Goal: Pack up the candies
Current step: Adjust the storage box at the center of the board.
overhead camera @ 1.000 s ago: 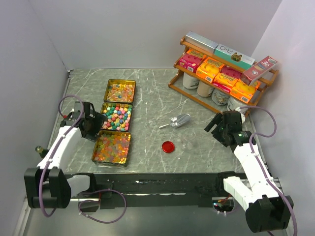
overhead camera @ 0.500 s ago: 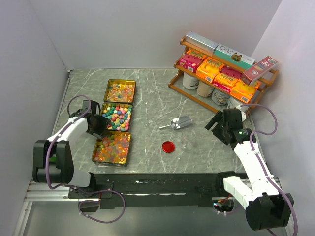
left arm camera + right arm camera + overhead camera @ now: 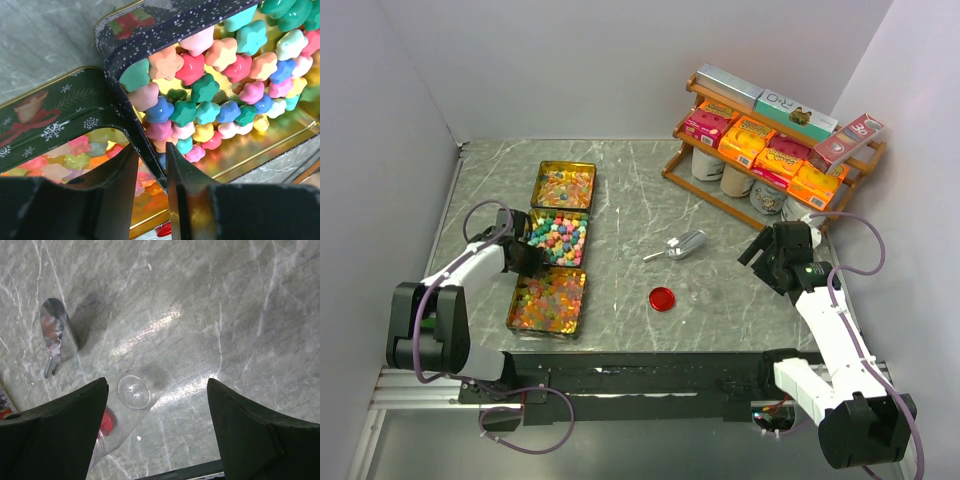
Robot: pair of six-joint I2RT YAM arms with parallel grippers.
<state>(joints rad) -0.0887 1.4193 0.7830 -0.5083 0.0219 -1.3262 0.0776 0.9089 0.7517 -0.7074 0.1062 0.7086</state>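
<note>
Top view: left claw [image 3: 526,258] sits at the near rim of the middle tin [image 3: 582,238], one of three tins in a column on the desk [image 3: 620,200]. The candies [image 3: 556,236] fill all three, just right of this claw; far tin [image 3: 564,166] beyond it, near tin [image 3: 582,302] on its near side. Right claw [image 3: 756,250] hangs over bare desk, spread, well apart from the candies. Scoop [image 3: 684,245] and red lid [image 3: 662,298] lie to its left, shelf [image 3: 772,150] beyond it. Left wrist view: claw [image 3: 151,172] pinching the middle tin's wall [image 3: 131,107], one finger outside, one inside. Star candies [image 3: 210,95] lie just past the inner finger; gummies [image 3: 75,160] in the near tin beside the outer one. Right wrist view: claw [image 3: 156,385] spread wide, holding nothing. Scoop [image 3: 57,335] ahead and left; a clear container [image 3: 133,392] between the fingers, lid [image 3: 106,421] by the left finger.
</note>
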